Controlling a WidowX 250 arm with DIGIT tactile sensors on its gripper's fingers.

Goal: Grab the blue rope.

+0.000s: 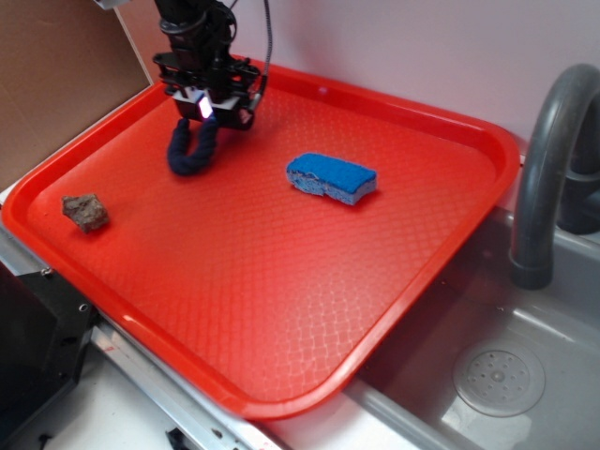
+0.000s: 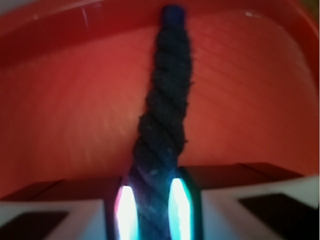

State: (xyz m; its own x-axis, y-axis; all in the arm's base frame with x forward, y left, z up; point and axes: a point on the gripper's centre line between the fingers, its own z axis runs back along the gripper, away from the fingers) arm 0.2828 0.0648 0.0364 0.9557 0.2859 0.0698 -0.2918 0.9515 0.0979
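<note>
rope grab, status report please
End effector shut on rope, one end between fingers. Rest of rope on tray. Sponge and rock well clear.

On the tray (image 1: 422, 272), the rope (image 1: 192, 150) lies at eleven o'clock under the end effector (image 1: 208, 114). The sponge (image 1: 331, 178) sits at one o'clock, the rock (image 1: 85, 212) at nine.

The wrist view is blurred throughout: the blue rope (image 2: 165, 115) runs toward 6 o'clock and leaves the frame (its near end hidden between the glowing fingers (image 2: 126, 207)).
</note>
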